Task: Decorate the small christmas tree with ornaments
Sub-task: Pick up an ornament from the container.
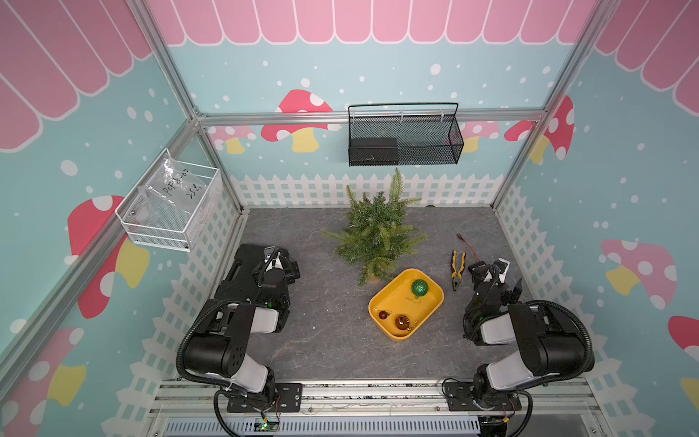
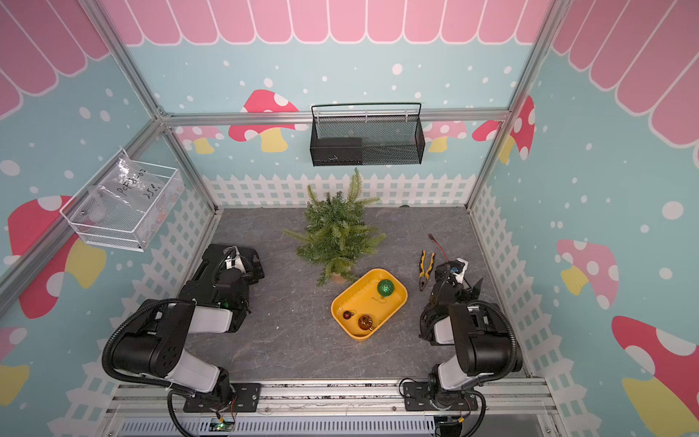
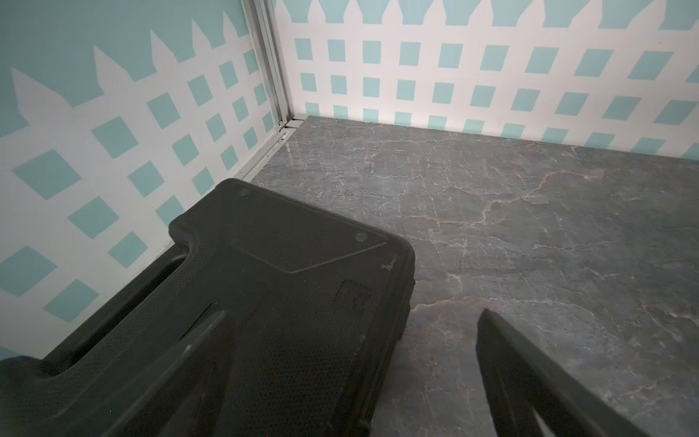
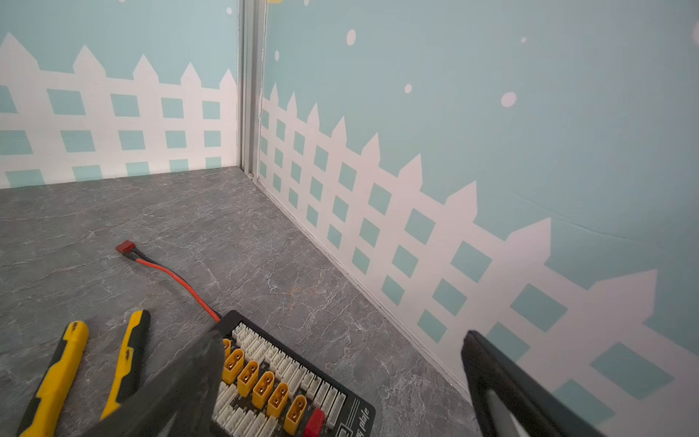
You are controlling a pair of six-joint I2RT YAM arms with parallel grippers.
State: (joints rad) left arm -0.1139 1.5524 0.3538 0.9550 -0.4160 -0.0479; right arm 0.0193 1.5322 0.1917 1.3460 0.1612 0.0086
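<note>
Yellow plastic tray [image 1: 393,306] lower right of centre in both top views, holding all three ornaments: glittery green bauble [image 1: 419,288] at its upper corner, copper-orange bauble [image 1: 402,322] and small dark red bauble [image 1: 383,314] side by side at its lower end. Small christmas tree [image 1: 374,230] upright at frame centre, bare of decoration, tan base just beside the tray's upper-left rim.

Left pincer [image 3: 353,316] spread wide and empty, hovering over a black case [image 1: 246,272] at left of frame. Right pincer [image 4: 342,336] likewise spread wide and empty, above a connector board [image 4: 287,378] beside yellow-handled pliers [image 1: 457,269] at right of frame.

No hanging done yet; first pick apparently ahead. Probably best begun with the right arm, nearer the tray. Come down from above on the green bauble, apart from the other two. Close on its cap or thin string loop rather than the slick round body, likely to squirt out. Lift clear of the tray wall before swinging toward a sturdy outer branch. Mind the pliers on the bench [image 1: 333,340].
</note>
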